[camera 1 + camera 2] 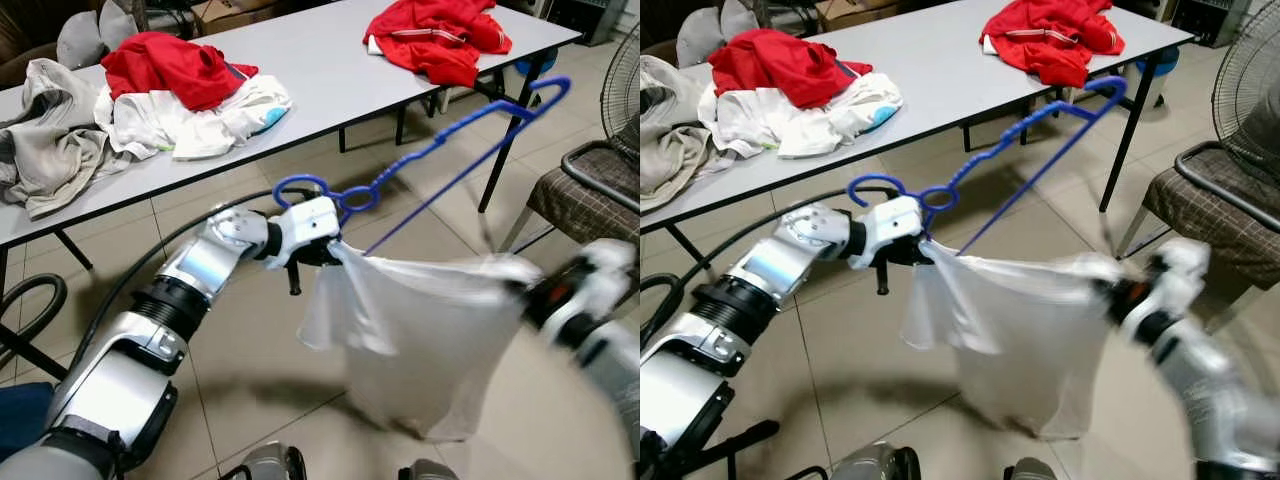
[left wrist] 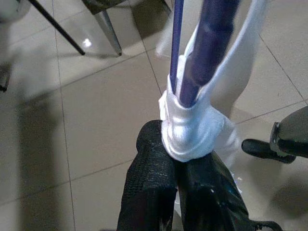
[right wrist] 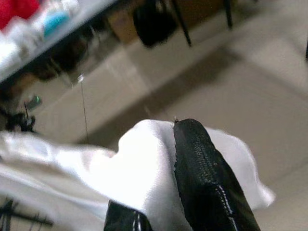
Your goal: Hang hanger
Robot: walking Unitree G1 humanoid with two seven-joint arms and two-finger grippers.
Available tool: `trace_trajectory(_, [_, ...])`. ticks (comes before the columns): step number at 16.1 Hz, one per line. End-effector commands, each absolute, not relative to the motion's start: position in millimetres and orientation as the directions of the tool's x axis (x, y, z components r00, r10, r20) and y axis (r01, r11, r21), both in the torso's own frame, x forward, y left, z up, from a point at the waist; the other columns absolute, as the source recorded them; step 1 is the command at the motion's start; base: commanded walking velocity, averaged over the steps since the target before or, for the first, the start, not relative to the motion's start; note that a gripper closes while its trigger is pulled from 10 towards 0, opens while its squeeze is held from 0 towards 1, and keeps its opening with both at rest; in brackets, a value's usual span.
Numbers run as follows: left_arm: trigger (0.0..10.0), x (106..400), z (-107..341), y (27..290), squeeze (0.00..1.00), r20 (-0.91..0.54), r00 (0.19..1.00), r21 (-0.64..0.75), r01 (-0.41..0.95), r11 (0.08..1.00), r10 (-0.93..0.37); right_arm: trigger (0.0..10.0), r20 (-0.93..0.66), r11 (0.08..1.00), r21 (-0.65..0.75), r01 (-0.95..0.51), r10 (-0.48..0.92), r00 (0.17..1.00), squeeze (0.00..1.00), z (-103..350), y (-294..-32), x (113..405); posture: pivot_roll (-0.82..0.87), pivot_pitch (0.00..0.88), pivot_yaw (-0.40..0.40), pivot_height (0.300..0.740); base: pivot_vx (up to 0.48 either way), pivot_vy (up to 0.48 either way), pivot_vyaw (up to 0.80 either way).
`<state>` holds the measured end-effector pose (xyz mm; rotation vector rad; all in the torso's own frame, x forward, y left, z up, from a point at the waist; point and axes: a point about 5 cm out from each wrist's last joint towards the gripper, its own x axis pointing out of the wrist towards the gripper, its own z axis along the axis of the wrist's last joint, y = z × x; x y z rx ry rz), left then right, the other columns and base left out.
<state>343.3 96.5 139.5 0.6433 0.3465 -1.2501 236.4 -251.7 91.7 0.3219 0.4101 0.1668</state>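
1. Clamping a bunched corner of thin white shirt (image 1: pixel 420 340) together with the hanger (image 1: pixel 440 150), left gripper (image 2: pixel 179 161) at centre of the head views; mesh-textured black fingers (image 2: pixel 149 183) pressed close, cloth bulging out between them.
2. Pinching the shirt's other end, right gripper (image 3: pixel 159 192) at 3 o'clock in the head views, blurred; smooth white fabric wrapped round one glossy ribbed finger (image 3: pixel 207 183).
3. Stretched between both grippers, shirt sagging in a soft, slightly sheer pouch above the floor (image 1: pixel 250 330).
4. Blue, plastic, thin-barred, with wavy ridges along one arm and a looped hook near the left gripper; hanger slanting up toward 1 o'clock, its far corner in the air before the table (image 1: pixel 310 70) edge, mostly outside the shirt.
5. Long, grey, smooth-topped table on black legs across 10 to 1 o'clock, carrying loose heaps: crumpled red cloth (image 1: pixel 175 65) on white cloth (image 1: pixel 200 120), grey garment (image 1: pixel 50 140) at 9 o'clock, another red pile (image 1: pixel 440 40) at 1 o'clock.
6. Glossy beige floor tiles with thin dark joints.
7. Checked woven chair (image 1: pixel 590 190) with black tube frame at 3 o'clock; wire fan (image 1: pixel 620 90) grille above it.
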Motion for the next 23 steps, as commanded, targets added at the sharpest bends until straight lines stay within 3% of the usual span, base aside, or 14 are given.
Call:
trace_trajectory(1, [0.0, 347.2, 145.4, 107.5, 0.0, -0.577, 0.318, 0.271, 0.944, 0.191, -0.752, 10.0, -0.428, 0.951, 0.291, -0.109, 0.231, 0.874, 1.0, 72.6, -249.8, 228.0, -0.17, 0.0, 0.12, 0.74, 0.0, 0.0, 0.0])
trace_trajectory(4, [0.0, 350.6, 145.9, 121.7, 0.0, -0.624, 0.327, 0.288, 0.94, 0.181, -0.71, 10.0, -0.435, 0.957, 0.194, -0.217, 0.282, 0.855, 1.0, 71.7, -253.2, 215.2, -0.17, 0.0, 0.133, 0.74, 0.0, 0.0, 0.0])
trace_trajectory(5, [0.0, 351.3, 145.4, 129.8, 0.0, -0.666, 0.323, 0.299, 0.941, 0.156, -0.672, 10.0, -0.453, 0.938, 0.026, -0.346, 0.319, 0.833, 1.0, 84.6, -263.3, 208.7, -0.17, 0.0, 0.141, 0.74, 0.0, 0.0, 0.0])
trace_trajectory(7, [0.0, 352.1, 146.8, 132.4, 0.0, -0.677, 0.323, 0.3, 0.942, 0.152, -0.662, 10.0, -0.507, 0.896, -0.103, -0.432, 0.326, 0.798, 1.0, 89.8, -273.7, 202.7, -0.17, 0.0, 0.146, 0.74, 0.0, 0.0, 0.0])
trace_trajectory(10, [0.0, 354.8, 146.0, 133.2, 0.0, -0.69, 0.324, 0.3, 0.942, 0.151, -0.648, 10.0, -0.395, 0.867, -0.203, -0.455, 0.353, 0.848, 1.0, 111.5, -278.5, 213.8, -0.19, 0.0, 0.153, 0.74, 0.0, 0.0, 0.0])
trace_trajectory(11, [0.0, 355.6, 147.4, 130.2, 0.0, -0.672, 0.328, 0.294, 0.941, 0.167, -0.664, 10.0, -0.281, 0.909, -0.062, -0.413, 0.381, 0.881, 1.0, 114.1, -272.6, 220.3, -0.19, 0.0, 0.15, 0.74, 0.0, 0.0, 0.0])
trace_trajectory(13, [0.0, 355.7, 149.0, 129.5, 0.0, -0.668, 0.321, 0.286, 0.944, 0.166, -0.671, 10.0, -0.394, 0.809, -0.146, -0.569, 0.48, 0.783, 1.0, 106.1, -255.6, 216.4, -0.19, 0.0, 0.153, 0.74, 0.0, 0.0, 0.0])
trace_trajectory(14, [0.0, 355.8, 149.7, 129.1, 0.0, -0.666, 0.32, 0.287, 0.944, 0.165, -0.674, 10.0, -0.373, 0.86, -0.152, -0.488, 0.407, 0.834, 1.0, 104.5, -258.3, 226.2, -0.2, 0.0, 0.16, 0.74, 0.0, 0.0, 0.0])
trace_trajectory(16, [0.0, 355.1, 153.2, 120.3, 0.0, -0.634, 0.303, 0.272, 0.949, 0.162, -0.711, 10.0, -0.3, 0.921, 0.067, -0.384, 0.386, 0.872, 1.0, 90.7, -244.3, 243.6, -0.2, 0.0, 0.161, 0.74, 0.0, 0.0, 0.0])
trace_trajectory(17, [0.0, 354.5, 156.6, 113.1, 0.0, -0.609, 0.291, 0.261, 0.952, 0.16, -0.738, 10.0, -0.25, 0.879, 0.308, -0.364, 0.444, 0.86, 1.0, 76.0, -231.0, 244.2, -0.19, 0.0, 0.158, 0.74, 0.0, 0.0, 0.0])
trace_trajectory(20, [0.0, 353.5, 157.5, 109.3, 0.0, -0.604, 0.283, 0.259, 0.954, 0.152, -0.745, 10.0, -0.284, 0.852, 0.4, -0.339, 0.467, 0.838, 1.0, 61.9, -220.1, 243.9, -0.18, 0.0, 0.154, 0.74, 0.0, 0.0, 0.0])
trace_trajectory(21, [0.0, 351.7, 156.1, 106.7, 0.0, -0.604, 0.267, 0.249, 0.958, 0.14, -0.751, 10.0, -0.208, 0.8, 0.545, -0.252, 0.42, 0.883, 1.0, 66.8, -222.8, 252.6, -0.18, 0.0, 0.153, 0.74, 0.0, 0.0, 0.0])
trace_trajectory(22, [0.0, 349.0, 154.7, 102.5, 0.0, -0.601, 0.244, 0.235, 0.964, 0.124, -0.761, 10.0, -0.046, 0.6, 0.758, -0.256, 0.44, 0.897, 1.0, 72.4, -219.5, 257.5, -0.19, 0.0, 0.158, 0.74, 0.0, 0.0, 0.0])
trace_trajectory(23, [0.0, 347.0, 153.7, 98.5, 0.0, -0.6, 0.228, 0.226, 0.968, 0.111, -0.767, 10.0, 0.038, 0.468, 0.812, -0.348, 0.553, 0.832, 1.0, 67.7, -207.2, 251.7, -0.19, 0.0, 0.158, 0.74, 0.0, 0.0, 0.0])
